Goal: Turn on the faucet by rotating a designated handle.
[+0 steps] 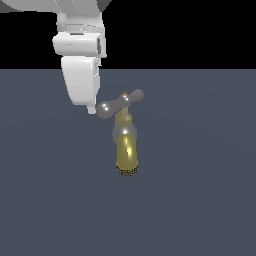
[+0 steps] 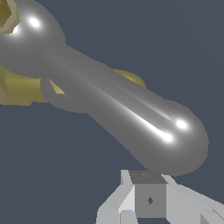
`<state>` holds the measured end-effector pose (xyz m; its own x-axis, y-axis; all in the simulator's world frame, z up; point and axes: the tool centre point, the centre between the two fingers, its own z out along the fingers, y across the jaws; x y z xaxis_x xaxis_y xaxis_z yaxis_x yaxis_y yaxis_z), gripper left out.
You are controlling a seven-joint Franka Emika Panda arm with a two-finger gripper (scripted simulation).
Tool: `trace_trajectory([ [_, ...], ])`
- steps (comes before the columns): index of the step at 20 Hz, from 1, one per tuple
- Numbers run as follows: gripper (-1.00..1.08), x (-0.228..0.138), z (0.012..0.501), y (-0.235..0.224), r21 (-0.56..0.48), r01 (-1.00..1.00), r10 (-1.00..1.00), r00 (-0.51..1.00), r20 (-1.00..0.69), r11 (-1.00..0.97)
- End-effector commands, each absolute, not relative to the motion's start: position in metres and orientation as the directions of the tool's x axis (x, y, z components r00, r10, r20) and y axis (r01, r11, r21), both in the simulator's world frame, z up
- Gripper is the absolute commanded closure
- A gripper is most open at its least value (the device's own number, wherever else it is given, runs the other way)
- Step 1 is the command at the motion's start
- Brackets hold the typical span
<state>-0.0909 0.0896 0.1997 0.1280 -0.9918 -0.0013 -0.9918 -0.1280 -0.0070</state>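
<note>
Resting just beside the fingers (image 1: 91,107), handle (image 1: 119,103) knob nearest; finger grip state unclear.

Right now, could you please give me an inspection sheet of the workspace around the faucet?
Surface: flat dark grey-blue floor, bare apart from the faucet.
Faucet: gold curved spout with a dark mesh tip pointing toward the exterior camera, silver collar above it.
Handle: silver crossbar on top, lying at a slant; the knob on the exterior view's left is nearest the arm.
Clutter: nothing seen.
Hand: white, hanging beside that knob on the exterior view's left; in the wrist view one fingertip sits right at the knob; contact and opening cannot be told.
Cables: nothing seen.
Surroundings: plain black background above the floor.
</note>
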Motion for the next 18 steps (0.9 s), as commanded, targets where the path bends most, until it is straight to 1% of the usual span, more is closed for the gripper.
trace_trajectory([
  [1,1.08,-0.098,0.199,0.072,-0.002,-0.994,-0.994,0.107,0.000,-0.107],
  [9,1.08,-0.118,0.199,0.053,0.000,-0.994,-0.994,0.107,0.000,-0.107],
  [10,1.08,-0.118,0.199,0.053,0.000,-0.994,-0.994,0.107,0.000,-0.107],
  [11,1.08,-0.117,0.200,0.066,-0.002,-0.992,-0.992,0.129,0.000,-0.129],
  [18,1.08,-0.117,0.199,0.022,-0.001,-0.993,-0.993,0.120,0.000,-0.120],
])
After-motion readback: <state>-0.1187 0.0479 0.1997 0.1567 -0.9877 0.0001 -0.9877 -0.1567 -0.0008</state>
